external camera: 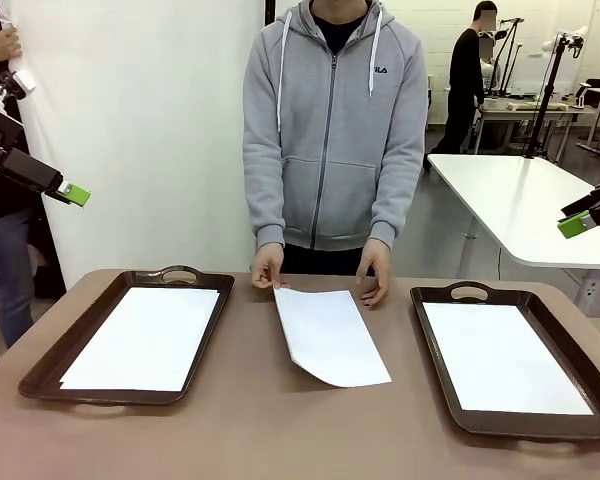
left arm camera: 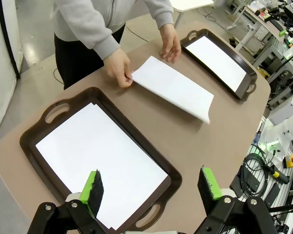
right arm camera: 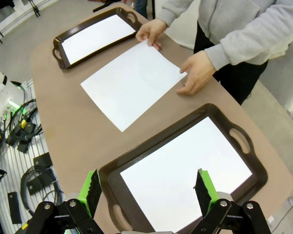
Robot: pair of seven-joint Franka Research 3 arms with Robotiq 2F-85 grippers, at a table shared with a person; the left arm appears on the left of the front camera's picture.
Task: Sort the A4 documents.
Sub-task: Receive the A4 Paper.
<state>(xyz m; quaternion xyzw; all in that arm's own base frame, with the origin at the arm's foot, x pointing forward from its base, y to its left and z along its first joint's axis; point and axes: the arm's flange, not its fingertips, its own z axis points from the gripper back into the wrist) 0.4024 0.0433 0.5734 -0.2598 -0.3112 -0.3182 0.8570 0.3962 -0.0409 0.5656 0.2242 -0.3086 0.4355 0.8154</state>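
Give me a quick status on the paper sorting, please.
Left tool and right tool open, raised. Loose sheet between trays, sheets in both. Person's hands on its far edge.

plain white sheets, dark brown trays, a tan table, a grey hoodie.

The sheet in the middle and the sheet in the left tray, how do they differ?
The middle sheet lies on the bare table, askew, touched by the person's hands; the left-tray sheet lies inside the left tray, squared to it and untouched. Both are blank white.
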